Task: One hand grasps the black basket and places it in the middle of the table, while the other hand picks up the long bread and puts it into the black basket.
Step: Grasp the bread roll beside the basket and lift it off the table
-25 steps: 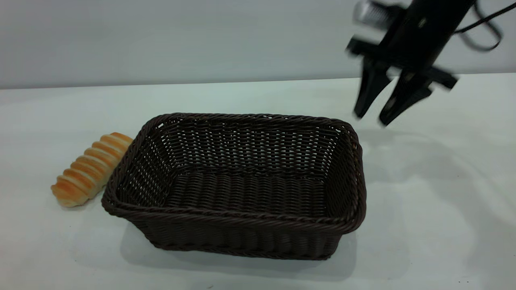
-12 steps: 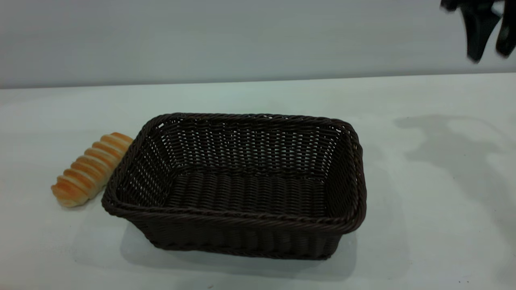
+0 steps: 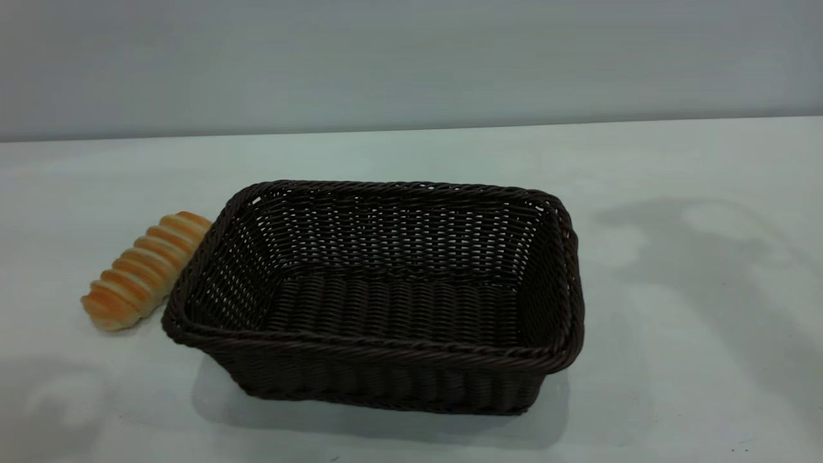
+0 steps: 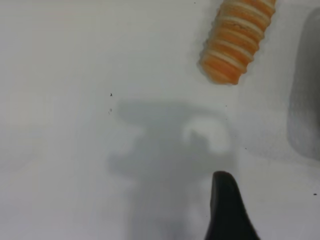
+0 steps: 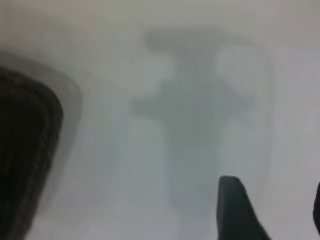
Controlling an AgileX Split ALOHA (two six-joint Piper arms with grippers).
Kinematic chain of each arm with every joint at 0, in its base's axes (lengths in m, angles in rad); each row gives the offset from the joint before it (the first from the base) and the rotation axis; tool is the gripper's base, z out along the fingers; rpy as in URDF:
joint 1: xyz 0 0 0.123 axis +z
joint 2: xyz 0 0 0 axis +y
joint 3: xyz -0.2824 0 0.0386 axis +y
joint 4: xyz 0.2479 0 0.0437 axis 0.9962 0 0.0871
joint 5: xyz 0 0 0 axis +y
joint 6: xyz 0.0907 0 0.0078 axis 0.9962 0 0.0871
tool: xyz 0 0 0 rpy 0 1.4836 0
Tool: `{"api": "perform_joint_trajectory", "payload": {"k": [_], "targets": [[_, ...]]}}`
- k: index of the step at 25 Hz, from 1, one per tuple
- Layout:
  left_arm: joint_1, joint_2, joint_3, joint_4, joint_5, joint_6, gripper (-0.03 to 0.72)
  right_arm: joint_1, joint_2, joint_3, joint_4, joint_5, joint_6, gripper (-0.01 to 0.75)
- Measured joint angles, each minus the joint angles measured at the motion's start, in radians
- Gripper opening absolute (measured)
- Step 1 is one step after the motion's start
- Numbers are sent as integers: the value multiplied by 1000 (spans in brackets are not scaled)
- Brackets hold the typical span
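Released, the right end effector (image 5: 275, 212) hangs above bare table (image 3: 681, 360). In its own wrist view, one dark fingertip (image 5: 232, 205) rises from the lower edge of the picture and a second just shows at the picture's border, with a clear gap between them and nothing held. Its blurred shadow falls on the white surface underneath. A corner of the black basket (image 5: 25, 150) shows at the side of the same view, apart from the fingers.

The left end effector (image 4: 227, 210) hovers above the table near the long bread (image 4: 237, 40), without touching it. Only a small part of it shows, but it is released. Its grey shadow lies on the table between it and the bread.

In the exterior view the black basket (image 3: 386, 347) stands upright on the table near the middle, open side up and with nothing inside. The long bread (image 3: 144, 270) lies on the table on the left arm's side of the basket. Its far end is right against the basket's braided rim and its near end angles away from it.
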Motion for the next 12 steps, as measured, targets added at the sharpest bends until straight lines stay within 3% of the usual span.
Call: {"api": "perform_joint_trajectory", "payload": {"k": [12], "targets": [[0, 130, -2, -11, -94, 45, 481, -2, -335, 295, -44, 9, -9, 388]]}}
